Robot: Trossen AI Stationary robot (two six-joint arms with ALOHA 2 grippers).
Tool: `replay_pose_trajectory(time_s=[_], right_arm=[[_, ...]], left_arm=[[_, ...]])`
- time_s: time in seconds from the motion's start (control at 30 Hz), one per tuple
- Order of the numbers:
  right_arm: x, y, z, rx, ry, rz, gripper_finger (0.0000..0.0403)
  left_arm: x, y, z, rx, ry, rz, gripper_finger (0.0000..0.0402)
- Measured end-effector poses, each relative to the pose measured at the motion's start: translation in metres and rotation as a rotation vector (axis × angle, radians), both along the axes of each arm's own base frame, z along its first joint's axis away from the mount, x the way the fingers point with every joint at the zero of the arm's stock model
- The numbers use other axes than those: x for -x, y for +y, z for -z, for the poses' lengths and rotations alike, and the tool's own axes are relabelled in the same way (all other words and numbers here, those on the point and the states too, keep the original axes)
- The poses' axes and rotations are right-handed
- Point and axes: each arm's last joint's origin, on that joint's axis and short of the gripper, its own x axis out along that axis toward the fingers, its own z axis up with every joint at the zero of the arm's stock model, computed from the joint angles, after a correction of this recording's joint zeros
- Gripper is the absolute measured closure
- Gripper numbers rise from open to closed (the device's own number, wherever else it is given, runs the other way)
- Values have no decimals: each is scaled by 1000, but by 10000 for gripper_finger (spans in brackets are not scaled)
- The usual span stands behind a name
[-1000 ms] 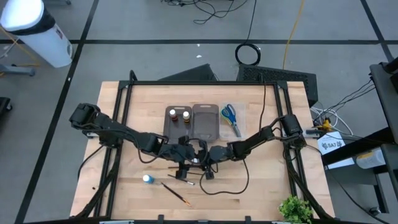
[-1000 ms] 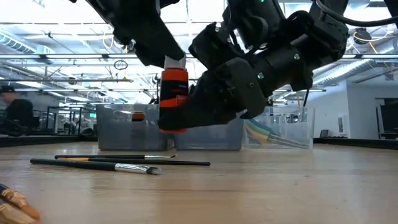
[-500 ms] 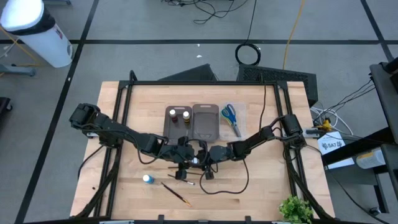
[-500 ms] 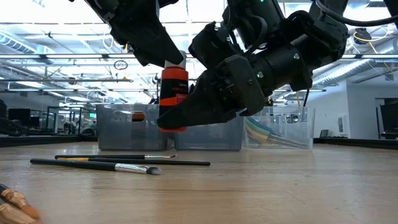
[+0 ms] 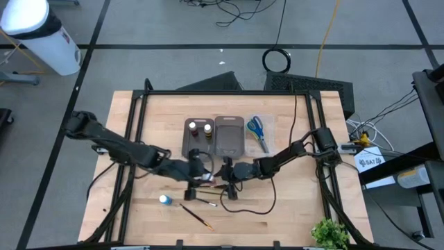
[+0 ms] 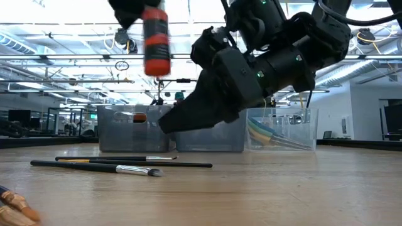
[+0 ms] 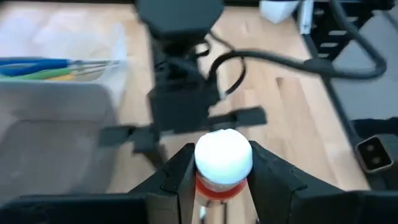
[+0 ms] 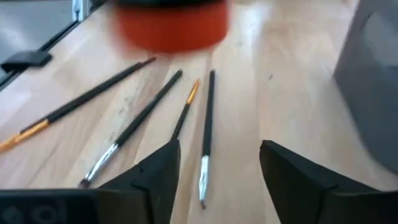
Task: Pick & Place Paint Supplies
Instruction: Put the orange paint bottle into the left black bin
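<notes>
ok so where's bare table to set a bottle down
Bare wood lies right of the clear tray with scissors, and along the near right edge. The middle is crowded: left pincer holding the orange bottle, right pincer, brushes.

Probably a robotics lab or workshop. Behind the wooden table (image 5: 291, 208), ceiling trusses (image 6: 56, 59), strip lighting and far workbenches show. Cables (image 5: 239, 10) trail across the grey floor.

Two dark jointed arms, black cables, blocky black wrists.
</notes>
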Motion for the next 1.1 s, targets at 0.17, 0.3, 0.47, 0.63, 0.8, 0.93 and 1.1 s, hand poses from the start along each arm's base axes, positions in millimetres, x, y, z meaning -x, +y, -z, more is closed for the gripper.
replay_pose_trajectory(time_s=[0.17, 0.3, 0.47, 0.63, 0.8, 0.93, 1.1], right_arm=[[0, 0, 0, -25, 6, 7, 173], [0, 0, -1, -27, 3, 7, 170], [0, 0, -1, -27, 2, 7, 175], [0, 0, -1, -27, 2, 7, 173], [0, 0, -1, -27, 2, 7, 170], [0, 0, -1, -27, 2, 7, 174], [0, 0, -1, -27, 2, 8, 175]], left_arm=[[31, 4, -22, -61, -17, -93, 278], [56, 18, -31, -137, 23, -202, 278], [67, 37, -37, -160, 29, -330, 278], [60, 52, -14, -147, 19, -354, 278], [50, 70, 16, -32, -47, -318, 278], [50, 85, 32, -8, -58, -352, 278], [46, 95, 44, 41, -72, -362, 278]])
